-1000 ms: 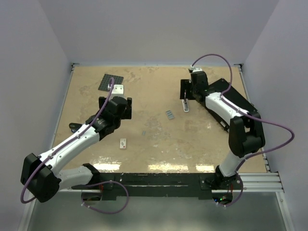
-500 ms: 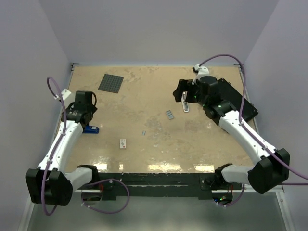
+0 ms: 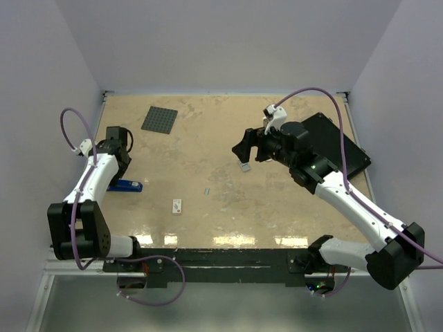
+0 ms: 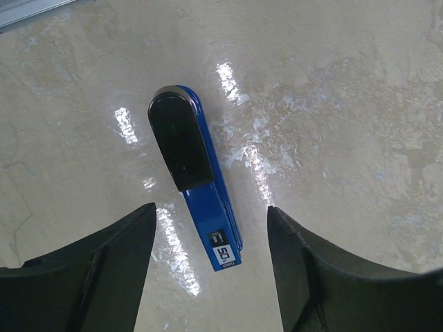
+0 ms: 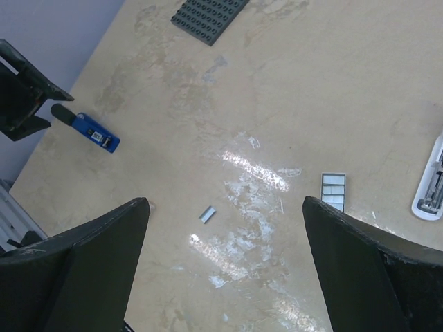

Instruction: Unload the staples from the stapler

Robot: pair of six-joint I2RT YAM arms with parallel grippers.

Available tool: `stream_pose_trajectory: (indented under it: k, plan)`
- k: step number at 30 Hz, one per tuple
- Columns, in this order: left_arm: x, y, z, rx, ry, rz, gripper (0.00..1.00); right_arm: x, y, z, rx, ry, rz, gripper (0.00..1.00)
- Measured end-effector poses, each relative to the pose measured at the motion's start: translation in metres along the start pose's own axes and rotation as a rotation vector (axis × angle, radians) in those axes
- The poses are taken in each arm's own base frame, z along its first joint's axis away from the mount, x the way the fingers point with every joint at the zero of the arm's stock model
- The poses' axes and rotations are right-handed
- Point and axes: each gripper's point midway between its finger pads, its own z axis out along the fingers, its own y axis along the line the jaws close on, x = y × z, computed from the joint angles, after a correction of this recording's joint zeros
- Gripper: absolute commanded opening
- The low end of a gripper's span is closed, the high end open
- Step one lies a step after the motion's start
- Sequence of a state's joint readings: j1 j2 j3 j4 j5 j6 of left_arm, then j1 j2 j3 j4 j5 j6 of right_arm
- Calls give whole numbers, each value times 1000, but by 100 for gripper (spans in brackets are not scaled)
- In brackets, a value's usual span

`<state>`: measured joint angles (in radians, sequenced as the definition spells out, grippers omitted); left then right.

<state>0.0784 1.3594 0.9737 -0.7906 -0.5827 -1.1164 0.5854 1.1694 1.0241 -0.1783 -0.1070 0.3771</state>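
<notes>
The blue stapler [image 3: 129,185] with its black top lies closed and flat near the table's left edge. In the left wrist view the stapler [image 4: 208,207] lies below and between my open left gripper [image 4: 210,209], untouched. My left gripper [image 3: 116,146] hovers just beyond it. A tiny grey strip of staples [image 3: 207,190] lies mid-table, and a small block of staples [image 3: 244,166] lies to its right. My right gripper [image 3: 247,152] is open and empty, high above them. In the right wrist view [image 5: 225,201] the strip [image 5: 208,214], the block [image 5: 333,191] and the stapler [image 5: 93,131] all show.
A dark grey studded plate [image 3: 159,119] lies far left. A white tag [image 3: 177,205] lies near the front. A black flat case [image 3: 339,142] is under the right arm. A white-and-silver tool [image 5: 430,181] shows at the right wrist view's edge.
My left arm swung from mid-table to the left edge, and the stapler now lies there apart from it. My right gripper moved left from the white-and-silver tool toward the middle.
</notes>
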Motion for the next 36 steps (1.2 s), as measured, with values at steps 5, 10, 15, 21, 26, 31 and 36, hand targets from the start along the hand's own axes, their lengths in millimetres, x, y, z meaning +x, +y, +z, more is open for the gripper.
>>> stream_pose_trajectory:
  k: [5,10,15,21,26,31,36]
  plan:
    - [9,3,15,-63,13,6,68,1,5,0,-31,4,-4,98]
    - [16,9,24,-102,23,2,68,0,8,0,-49,3,-12,98]
    - [15,9,29,-113,14,-13,62,0,10,0,-61,3,-14,98]
    - [15,14,39,-143,14,-23,58,2,11,0,-68,12,-17,98]
    - [17,18,43,-152,13,-25,50,1,11,0,-68,15,-28,98]
    - [23,24,47,-161,18,-19,49,-5,13,2,-71,9,-41,98]
    - [23,21,48,-148,14,-27,24,-4,14,2,-80,12,-40,98]
